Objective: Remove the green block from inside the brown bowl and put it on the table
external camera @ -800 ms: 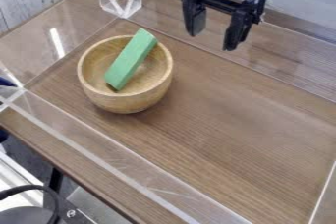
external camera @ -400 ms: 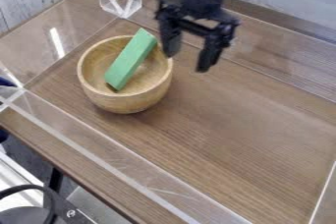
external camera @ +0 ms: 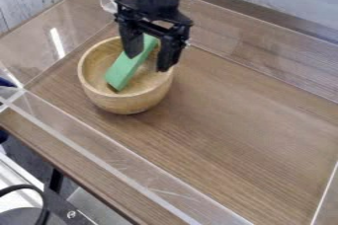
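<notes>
Tool [external camera: 148, 55] spread wide — above the brown bowl [external camera: 126, 83], its fingers around the green block's [external camera: 128, 67] upper end.

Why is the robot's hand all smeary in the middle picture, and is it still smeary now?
In the middle picture, the camera view from a moment ago, the gripper was blurred, most likely because it was moving fast; in the camera view now, the gripper looks much sharper, and the green block and the bowl's rim look only a little soft.
</notes>
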Controlling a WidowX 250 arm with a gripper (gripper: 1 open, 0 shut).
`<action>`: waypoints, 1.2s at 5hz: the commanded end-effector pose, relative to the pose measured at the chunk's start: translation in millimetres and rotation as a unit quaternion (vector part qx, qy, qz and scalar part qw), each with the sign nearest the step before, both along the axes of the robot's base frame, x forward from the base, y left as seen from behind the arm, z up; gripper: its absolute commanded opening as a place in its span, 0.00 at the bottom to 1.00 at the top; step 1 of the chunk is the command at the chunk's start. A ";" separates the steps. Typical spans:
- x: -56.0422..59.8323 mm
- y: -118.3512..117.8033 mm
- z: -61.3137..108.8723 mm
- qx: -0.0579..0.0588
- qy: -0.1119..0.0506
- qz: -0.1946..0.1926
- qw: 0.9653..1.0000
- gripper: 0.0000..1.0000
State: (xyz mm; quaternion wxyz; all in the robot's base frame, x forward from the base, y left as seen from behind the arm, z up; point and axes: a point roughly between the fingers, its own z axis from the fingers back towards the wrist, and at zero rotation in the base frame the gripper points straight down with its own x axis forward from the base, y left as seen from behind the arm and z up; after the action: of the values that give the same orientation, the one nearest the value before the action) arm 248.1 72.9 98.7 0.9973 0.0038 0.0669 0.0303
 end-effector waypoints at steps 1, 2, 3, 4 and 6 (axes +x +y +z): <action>4.7 14.8 15.9 0.010 -0.037 0.009 0.999 1.00; 8.6 24.6 8.7 0.003 -0.039 0.015 0.999 1.00; 15.3 32.5 -1.2 -0.002 -0.041 0.017 0.999 1.00; 20.6 37.0 -9.8 -0.003 -0.041 0.018 0.999 1.00; 28.3 40.4 -17.2 -0.005 -0.045 0.016 0.999 1.00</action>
State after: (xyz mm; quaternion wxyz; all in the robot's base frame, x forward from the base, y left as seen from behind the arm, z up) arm 267.3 107.6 67.8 0.9978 -0.0120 0.0494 0.0427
